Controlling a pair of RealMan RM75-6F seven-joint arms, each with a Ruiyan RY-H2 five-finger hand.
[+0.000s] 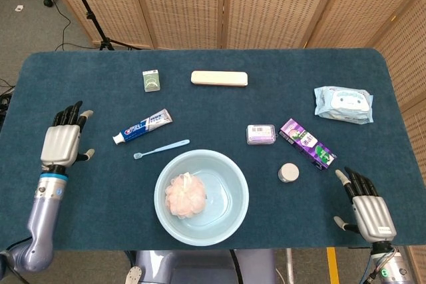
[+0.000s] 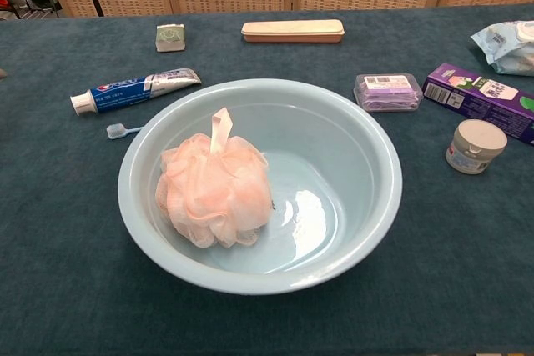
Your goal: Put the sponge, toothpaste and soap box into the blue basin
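Note:
A pink mesh sponge (image 1: 184,197) (image 2: 213,191) lies inside the light blue basin (image 1: 234,214) (image 2: 371,156), on its left side. The toothpaste tube (image 1: 142,126) (image 2: 136,89) lies on the table beyond the basin's left rim, cap toward the left. The clear purple soap box (image 1: 261,134) (image 2: 387,92) sits to the basin's far right. My left hand (image 1: 62,143) hovers open at the table's left, well left of the toothpaste. At the front right corner my right hand (image 1: 369,211) is open and holds nothing.
A blue toothbrush (image 1: 161,149) lies between toothpaste and basin. A small white jar (image 1: 288,173), a purple carton (image 1: 307,143) and a wipes pack (image 1: 343,104) are on the right. A beige case (image 1: 219,78) and a small green box (image 1: 152,80) sit at the back.

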